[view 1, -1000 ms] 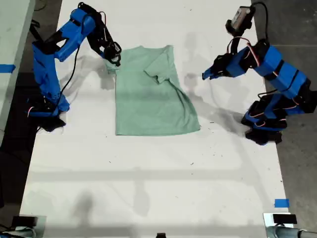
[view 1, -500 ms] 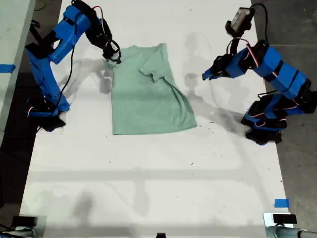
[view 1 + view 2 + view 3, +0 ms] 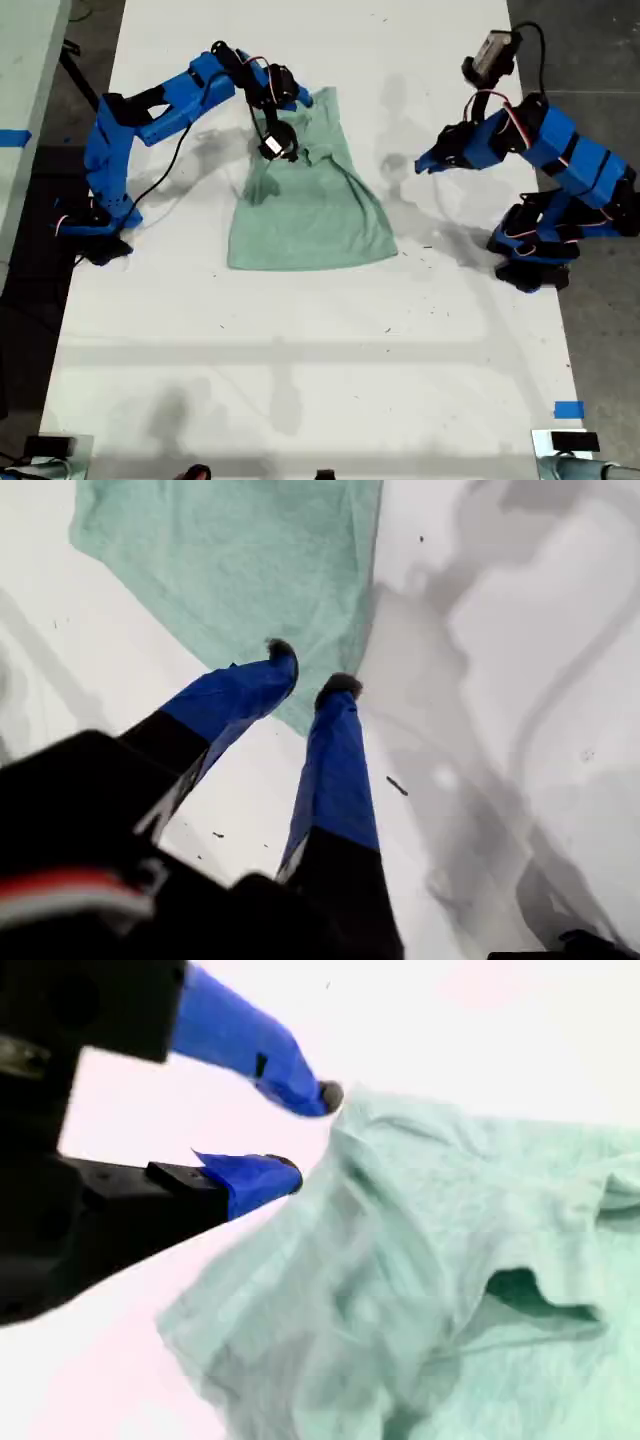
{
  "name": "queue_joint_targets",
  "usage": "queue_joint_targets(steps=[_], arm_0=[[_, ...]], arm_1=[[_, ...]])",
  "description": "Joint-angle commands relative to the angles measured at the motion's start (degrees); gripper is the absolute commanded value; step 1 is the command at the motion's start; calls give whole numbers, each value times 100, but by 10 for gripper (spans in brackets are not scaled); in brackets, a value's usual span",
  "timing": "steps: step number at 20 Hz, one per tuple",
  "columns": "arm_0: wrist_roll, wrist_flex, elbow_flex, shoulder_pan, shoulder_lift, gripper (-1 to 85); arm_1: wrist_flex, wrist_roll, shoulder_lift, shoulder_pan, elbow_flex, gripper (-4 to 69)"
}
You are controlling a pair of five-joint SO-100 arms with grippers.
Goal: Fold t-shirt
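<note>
Exterior and two wrist views of the folding scene. The t-shirt, pale mint green, lies on the white table towards the exterior view's upper middle; its lower hem is flat, while its upper part, towards the exterior view's top, is bunched and rumpled, with one sleeve folded inward across the chest. My second claw hangs over that bunched upper part. In the second wrist view my second claw has its jaws clearly parted, one tip touching the cloth edge of the t-shirt and bare table showing in the gap; it grips nothing. My first claw is on the exterior view's right, above bare table and apart from the shirt. In the first wrist view my first claw has its jaws a little apart and empty, with a corner of the t-shirt just beyond the tips, on the table.
</note>
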Motion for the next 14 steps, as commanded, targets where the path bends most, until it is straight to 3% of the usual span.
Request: queue_joint_targets(steps=[1, 5, 9, 11, 14], arm_0=[[299, -343, -334, 246, 615, 316], [527, 167, -211, 290, 1828, 316], [510, 1468, 1169, 967, 3217, 318], [185, 1406, 2839, 1556, 4280, 308], [-879, 1292, 5019, 2514, 5502, 303]], arm_1=[[-18, 132, 554, -62, 281, 92], [-88, 149, 914, -62, 817, 93], [-545, 44, 905, -536, 1301, 197], [-791, 62, 888, -817, 1652, 219], [-1468, 193, 615, -1274, 2259, 245]])
